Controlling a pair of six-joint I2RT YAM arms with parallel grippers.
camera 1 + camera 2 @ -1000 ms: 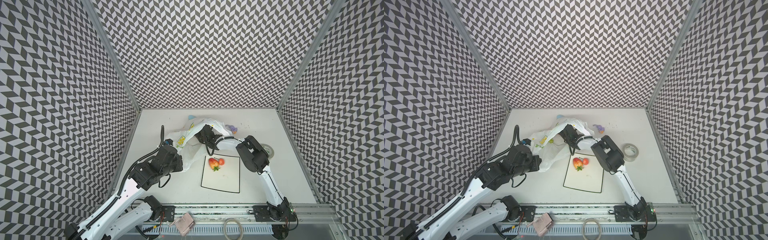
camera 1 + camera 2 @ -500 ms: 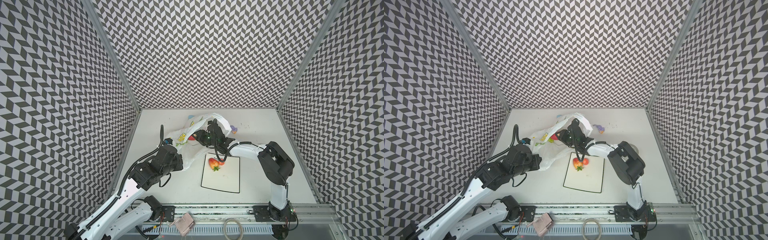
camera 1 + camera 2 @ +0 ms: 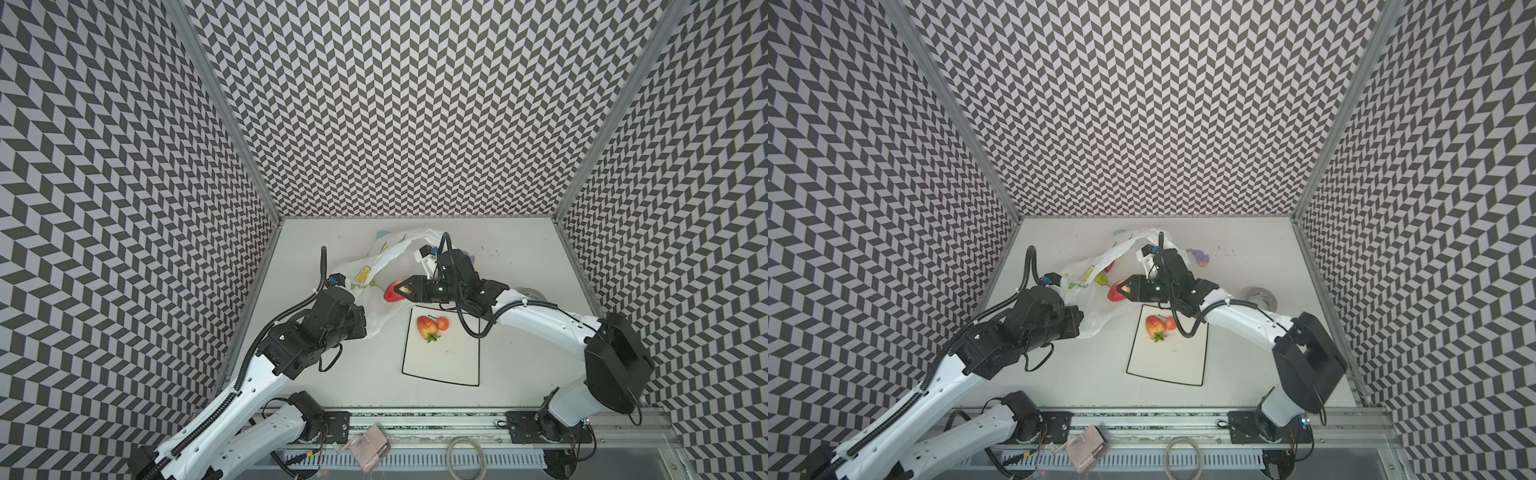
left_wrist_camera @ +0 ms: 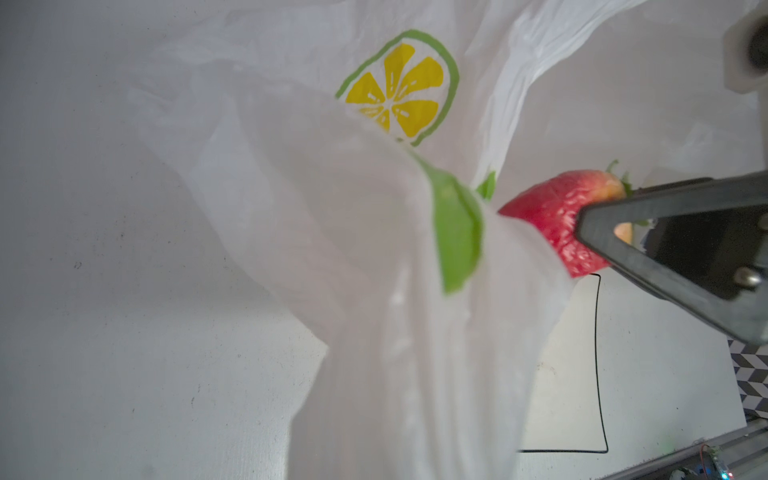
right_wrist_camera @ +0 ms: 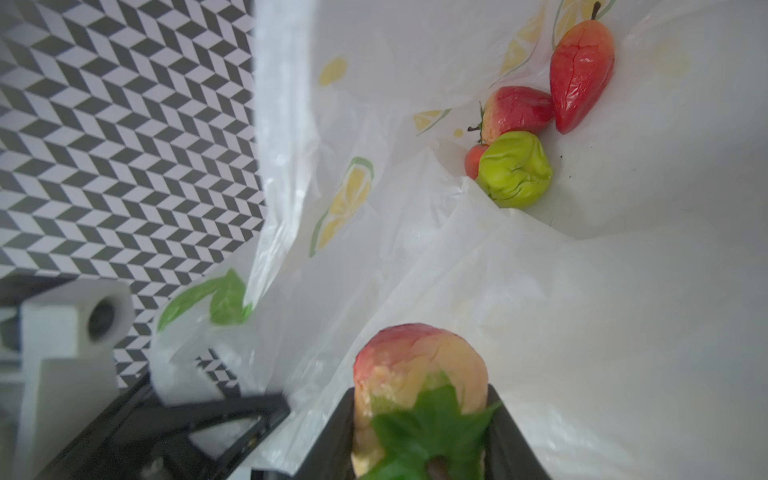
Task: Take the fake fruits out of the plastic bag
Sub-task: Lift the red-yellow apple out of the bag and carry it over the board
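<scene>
The right pincer (image 3: 401, 289) grasps a glossy red toy strawberry (image 3: 391, 292) at the mouth of the crinkly white lemon-print plastic bag (image 3: 376, 266); the left pincer (image 5: 208, 395) is clenched on that bag's edge.

Half lost in plastic bag (image 3: 365, 274).
In right wrist view, crops strawberry (image 5: 419, 365) at the edge, blurs its leaves, tucks small red fruit (image 5: 473, 160) half behind green fruit (image 5: 515, 170), smears left gripper (image 5: 266, 409) to dark blur.

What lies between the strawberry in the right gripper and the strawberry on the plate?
In both top views, a fold of the plastic bag and the black rim of the plate lie between the held strawberry and the plate strawberry.
</scene>
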